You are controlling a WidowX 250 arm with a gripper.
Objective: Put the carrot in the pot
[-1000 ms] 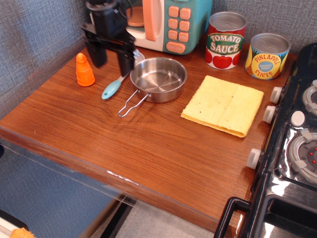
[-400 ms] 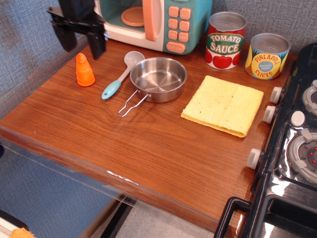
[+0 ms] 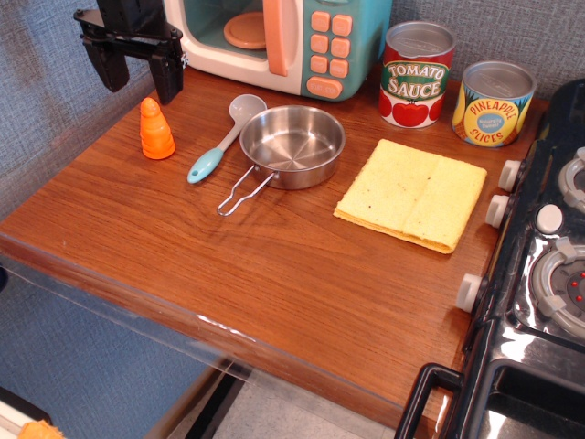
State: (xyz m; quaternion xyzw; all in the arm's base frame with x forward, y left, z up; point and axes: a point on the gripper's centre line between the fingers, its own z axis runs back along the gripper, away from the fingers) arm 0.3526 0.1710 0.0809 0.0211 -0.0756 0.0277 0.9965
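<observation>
the hand [image 3: 134,75], fingers spread at upper left, should drop straight over the upright carrot [image 3: 155,130], pinching its ridged middle before heading for the pot [image 3: 292,145].

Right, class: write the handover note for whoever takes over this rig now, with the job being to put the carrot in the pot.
Gripper: black, jaws open and empty, hanging above and just behind the carrot, not touching it.
Carrot: the small orange ridged plastic cone stands upright on the wooden counter, left of the pot.
Pot: the shallow shiny steel pan with a wire loop handle is empty, with a teal-handled spoon lying between it and the carrot.
Done: nothing yet.
Left: lower, grasp the carrot, carry it right, release it in the pot.
</observation>
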